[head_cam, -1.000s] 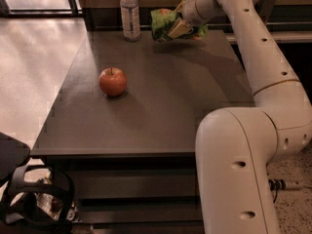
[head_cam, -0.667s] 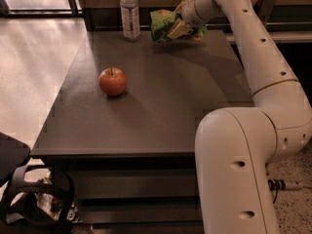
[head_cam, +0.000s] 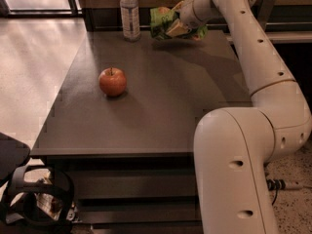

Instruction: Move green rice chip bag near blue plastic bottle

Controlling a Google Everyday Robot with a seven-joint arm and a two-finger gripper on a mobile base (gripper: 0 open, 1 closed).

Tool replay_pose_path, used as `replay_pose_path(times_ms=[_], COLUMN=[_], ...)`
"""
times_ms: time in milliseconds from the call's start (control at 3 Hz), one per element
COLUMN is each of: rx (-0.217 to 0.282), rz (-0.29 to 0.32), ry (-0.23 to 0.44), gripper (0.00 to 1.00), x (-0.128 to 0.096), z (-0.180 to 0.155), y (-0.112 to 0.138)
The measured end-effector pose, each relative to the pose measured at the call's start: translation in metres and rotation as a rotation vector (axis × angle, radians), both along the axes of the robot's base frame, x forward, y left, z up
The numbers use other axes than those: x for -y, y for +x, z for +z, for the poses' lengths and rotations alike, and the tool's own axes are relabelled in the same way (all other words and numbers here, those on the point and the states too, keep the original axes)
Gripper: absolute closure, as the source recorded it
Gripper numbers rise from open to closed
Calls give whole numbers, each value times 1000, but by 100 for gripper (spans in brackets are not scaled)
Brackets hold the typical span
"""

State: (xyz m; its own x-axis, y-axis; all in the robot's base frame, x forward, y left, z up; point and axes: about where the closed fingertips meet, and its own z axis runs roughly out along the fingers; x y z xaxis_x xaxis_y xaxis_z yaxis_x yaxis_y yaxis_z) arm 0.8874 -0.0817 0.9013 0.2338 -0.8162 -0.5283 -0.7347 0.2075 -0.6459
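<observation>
The green rice chip bag (head_cam: 163,23) is a crinkly light-green bag at the far edge of the dark table (head_cam: 161,111), a little right of the blue plastic bottle (head_cam: 129,14). The bottle is slim and clear with a white cap and stands upright at the table's far edge. My gripper (head_cam: 178,24) is at the far end of the white arm, right against the bag's right side, and the bag looks lifted slightly off the table. A narrow gap separates bag and bottle.
A red apple (head_cam: 112,81) sits on the left middle of the table. My white arm (head_cam: 263,82) sweeps along the table's right side. A dark wall ledge (head_cam: 102,18) runs behind the table. A black chair base (head_cam: 29,199) is at lower left.
The bag and gripper have stayed almost still beside the bottle; at most a slight shift left. The apple and bottle have not moved.
</observation>
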Motion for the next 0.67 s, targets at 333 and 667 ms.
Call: replay_pose_path(times_ms=[333,667], rx=[-5,-5], rz=[4,4], ry=[0,0], gripper=[0,0], x=[-3,-3], z=[-4,-4], y=[1,1])
